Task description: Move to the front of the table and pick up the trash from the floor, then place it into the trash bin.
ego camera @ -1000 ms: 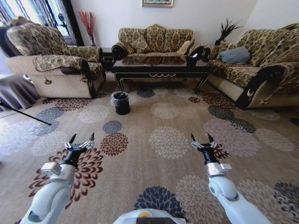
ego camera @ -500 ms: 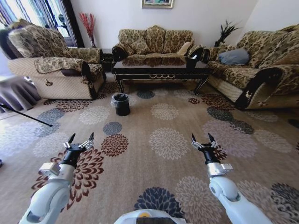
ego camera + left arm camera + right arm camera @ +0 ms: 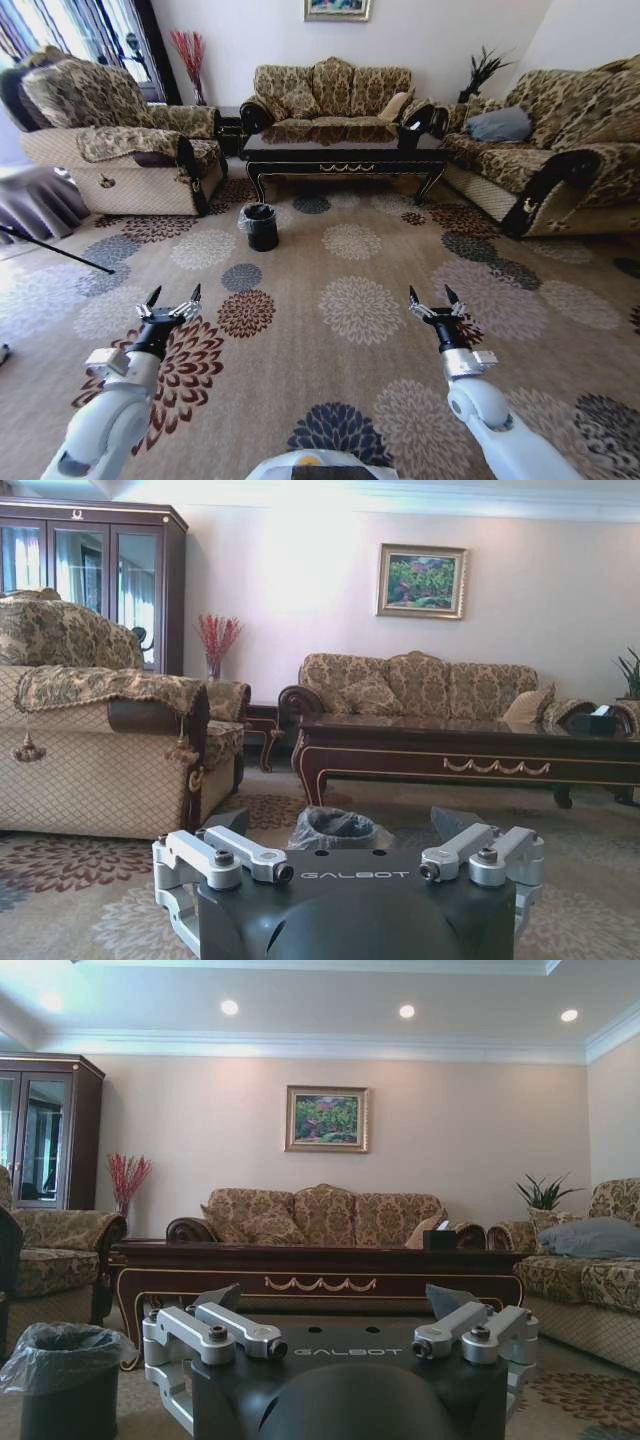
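Head view: table (image 3: 344, 152) lengthwise left-right.

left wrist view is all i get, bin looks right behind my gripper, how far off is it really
Observer: In the head view the trash bin stands well ahead of the left gripper, with a long stretch of patterned floor between them.
Operator: where is the right arm
Observer: The right gripper hangs open above the carpet, level with the left one and well apart from it.
Operator: anything to the right of the table
Observer: A sofa with a grey cushion on it stands beside the table.
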### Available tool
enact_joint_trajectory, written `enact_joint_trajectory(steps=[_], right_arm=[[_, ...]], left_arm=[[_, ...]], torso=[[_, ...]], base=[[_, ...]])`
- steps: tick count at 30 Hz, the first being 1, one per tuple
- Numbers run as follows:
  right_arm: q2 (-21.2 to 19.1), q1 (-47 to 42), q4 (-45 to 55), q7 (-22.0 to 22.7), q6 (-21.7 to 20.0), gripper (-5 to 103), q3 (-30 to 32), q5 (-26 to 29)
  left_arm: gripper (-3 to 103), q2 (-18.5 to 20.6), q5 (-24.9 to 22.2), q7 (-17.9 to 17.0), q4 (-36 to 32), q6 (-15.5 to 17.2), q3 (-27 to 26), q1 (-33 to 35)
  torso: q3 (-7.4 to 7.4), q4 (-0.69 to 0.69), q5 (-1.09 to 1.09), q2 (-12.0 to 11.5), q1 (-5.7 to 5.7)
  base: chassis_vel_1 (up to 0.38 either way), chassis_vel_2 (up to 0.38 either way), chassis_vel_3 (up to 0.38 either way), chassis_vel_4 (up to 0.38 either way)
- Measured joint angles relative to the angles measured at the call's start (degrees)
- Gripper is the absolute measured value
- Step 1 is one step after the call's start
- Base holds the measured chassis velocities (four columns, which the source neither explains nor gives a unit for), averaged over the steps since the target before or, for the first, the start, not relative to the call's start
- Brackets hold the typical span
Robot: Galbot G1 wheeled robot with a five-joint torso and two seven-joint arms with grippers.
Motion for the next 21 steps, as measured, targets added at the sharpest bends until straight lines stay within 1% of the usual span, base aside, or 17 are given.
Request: enact_joint_trajectory(steps=[4,9,10,19,21], right_arm=[[0.0,0.2,-0.2,0.0,0.0,100,-0.1,0.0],[0.1,0.3,-0.3,0.0,0.0,100,-0.3,0.0],[0.1,0.3,-0.4,0.0,0.0,100,-0.3,0.0],[0.1,0.5,-0.7,0.0,0.0,100,-0.3,0.0],[0.0,0.6,-0.9,0.0,0.0,100,-0.3,0.0]], left_arm=[[100,-0.1,0.2,0.0,0.2,0.0,0.2,-0.1],[100,-0.1,0.5,0.1,0.5,0.0,0.4,-0.2],[100,-0.2,0.7,0.1,0.6,0.0,0.5,-0.4],[100,-0.2,0.9,0.2,1.3,0.0,1.2,-1.0],[100,-0.1,0.5,0.1,1.5,0.0,1.4,-1.4]], torso=[[0.88,0.00,0.00,1.2,0.24],[1.55,0.01,0.00,2.0,0.49],[1.91,0.00,0.00,2.5,0.58],[3.12,0.01,0.00,4.3,1.20],[3.55,-0.02,0.00,5.0,1.41]], base=[[0.000,0.000,0.000,0.000],[0.000,0.000,0.000,0.000],[0.000,0.000,0.000,0.000],[0.000,0.000,0.000,0.000],[-0.007,-0.018,-0.032,-0.013]])
